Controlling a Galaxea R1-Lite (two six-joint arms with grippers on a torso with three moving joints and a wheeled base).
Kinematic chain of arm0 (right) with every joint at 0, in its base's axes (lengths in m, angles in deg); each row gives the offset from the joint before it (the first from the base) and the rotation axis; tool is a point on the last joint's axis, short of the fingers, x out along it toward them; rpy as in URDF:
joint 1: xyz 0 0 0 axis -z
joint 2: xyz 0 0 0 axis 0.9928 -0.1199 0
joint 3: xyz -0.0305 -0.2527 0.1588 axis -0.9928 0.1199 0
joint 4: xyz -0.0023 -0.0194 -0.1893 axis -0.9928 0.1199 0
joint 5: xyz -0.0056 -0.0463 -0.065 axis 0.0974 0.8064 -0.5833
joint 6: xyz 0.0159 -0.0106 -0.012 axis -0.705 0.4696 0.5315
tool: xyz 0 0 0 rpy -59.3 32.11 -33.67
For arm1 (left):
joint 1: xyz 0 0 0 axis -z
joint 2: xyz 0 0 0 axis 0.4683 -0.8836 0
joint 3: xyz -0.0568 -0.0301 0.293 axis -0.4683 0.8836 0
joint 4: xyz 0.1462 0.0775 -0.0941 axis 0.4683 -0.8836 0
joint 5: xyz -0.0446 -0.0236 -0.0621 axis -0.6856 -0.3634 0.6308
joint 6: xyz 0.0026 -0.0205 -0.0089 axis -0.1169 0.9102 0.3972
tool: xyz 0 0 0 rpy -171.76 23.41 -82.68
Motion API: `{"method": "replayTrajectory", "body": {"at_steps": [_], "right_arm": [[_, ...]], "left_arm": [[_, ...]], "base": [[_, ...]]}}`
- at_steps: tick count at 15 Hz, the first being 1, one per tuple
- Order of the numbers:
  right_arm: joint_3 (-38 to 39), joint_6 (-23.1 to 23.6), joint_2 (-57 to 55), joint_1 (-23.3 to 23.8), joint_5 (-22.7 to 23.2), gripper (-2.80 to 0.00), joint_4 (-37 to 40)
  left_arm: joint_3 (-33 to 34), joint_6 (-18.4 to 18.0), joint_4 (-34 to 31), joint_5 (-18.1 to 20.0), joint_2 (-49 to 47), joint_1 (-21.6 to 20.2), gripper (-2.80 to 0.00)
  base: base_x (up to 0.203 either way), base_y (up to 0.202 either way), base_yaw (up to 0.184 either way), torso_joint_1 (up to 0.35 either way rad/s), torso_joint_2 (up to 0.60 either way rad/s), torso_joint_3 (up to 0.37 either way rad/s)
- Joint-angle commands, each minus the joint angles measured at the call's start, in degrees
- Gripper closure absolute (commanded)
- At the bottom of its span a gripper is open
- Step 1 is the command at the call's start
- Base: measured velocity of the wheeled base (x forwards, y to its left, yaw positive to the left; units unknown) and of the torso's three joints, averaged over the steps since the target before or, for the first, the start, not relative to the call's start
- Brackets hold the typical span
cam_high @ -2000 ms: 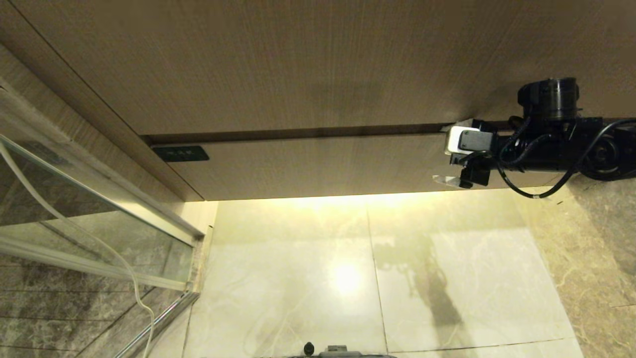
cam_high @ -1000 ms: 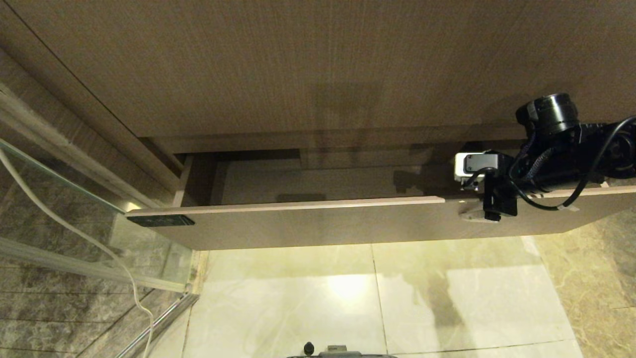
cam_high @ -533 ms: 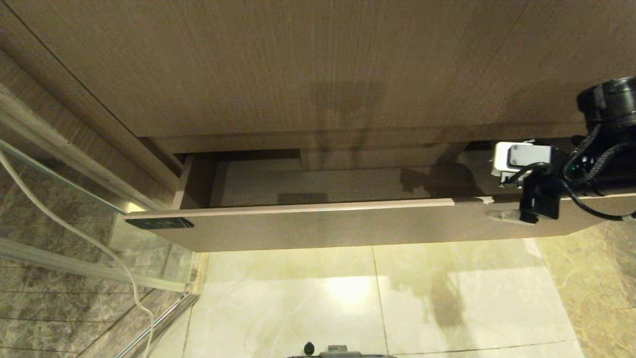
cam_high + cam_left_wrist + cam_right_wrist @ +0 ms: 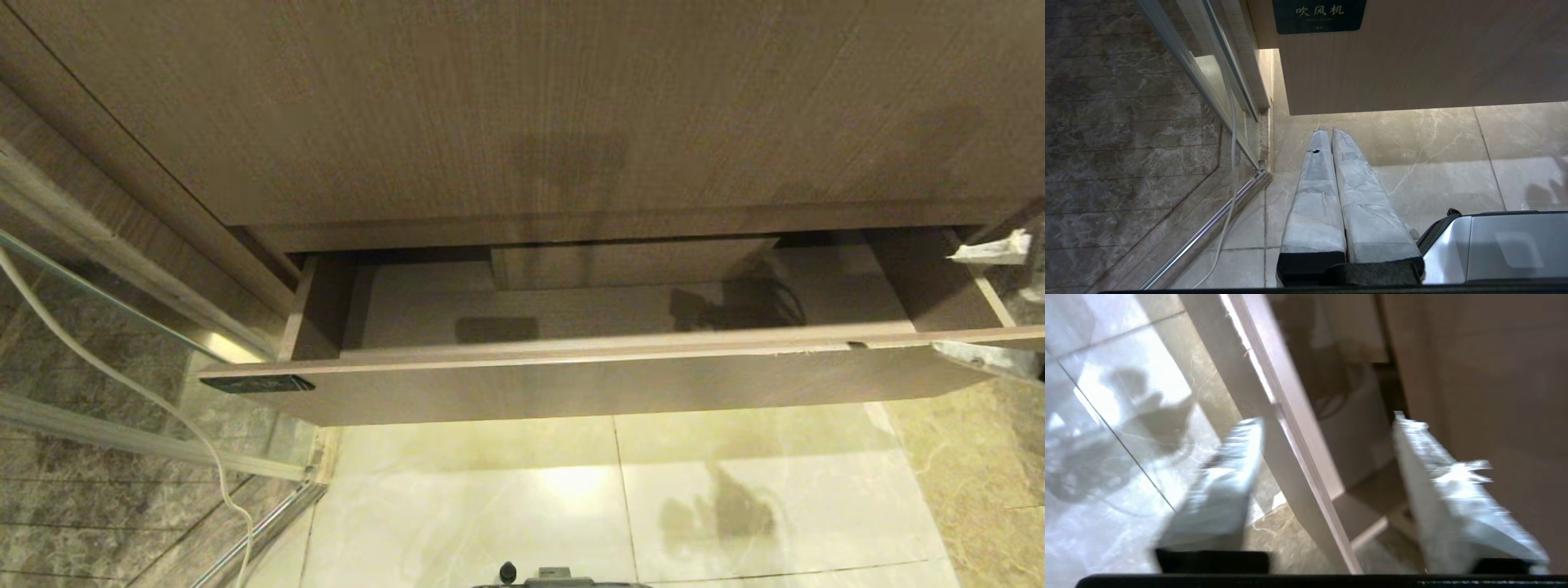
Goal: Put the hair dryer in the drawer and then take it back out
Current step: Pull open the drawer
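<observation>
The drawer [image 4: 571, 384] stands open; no hair dryer shows. The right tool [image 4: 1327, 457], jaws parted, holding nothing, straddles the drawer's front and could snag it withdrawing.

Bathroom, likely hotel or home. Wood-grain vanity [image 4: 522, 106] is hanging above glossy marble floor tiles [image 4: 571, 490], under-cabinet light glowing on them. Left of the vanity, a glass shower partition [image 4: 122, 359] on a metal track is enclosing darker marble tiling. Drawer label [image 4: 1318, 15] reading "hair dryer".
</observation>
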Motion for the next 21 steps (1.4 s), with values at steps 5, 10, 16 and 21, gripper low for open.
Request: {"method": "replayTrajectory", "body": {"at_steps": [5, 10, 16, 21], "right_arm": [[-0.4, -8.0, 11.9, 2.3, -2.8, 0.00, 2.1], [12.0, -34.6, 24.1, 6.1, -21.6, 0.00, 2.9], [45.7, -53.5, 46.3, 5.1, -14.6, 0.00, -7.2], [59.1, -62.5, 59.6, 3.3, -10.3, 0.00, -21.5]], "left_arm": [[0.0, 0.0, 0.0, 0.0, -0.1, 0.0, 0.00], [0.0, 0.0, 0.0, 0.0, -0.1, 0.0, 0.00], [0.0, 0.0, 0.0, 0.0, 0.0, 0.0, 0.00], [0.0, 0.0, 0.0, 0.0, -0.1, 0.0, 0.00]], "base": [[0.000, 0.000, 0.000, 0.000, 0.00, 0.000], [0.000, 0.000, 0.000, 0.000, 0.00, 0.000], [0.000, 0.000, 0.000, 0.000, 0.00, 0.000], [0.000, 0.000, 0.000, 0.000, 0.00, 0.000]]}}
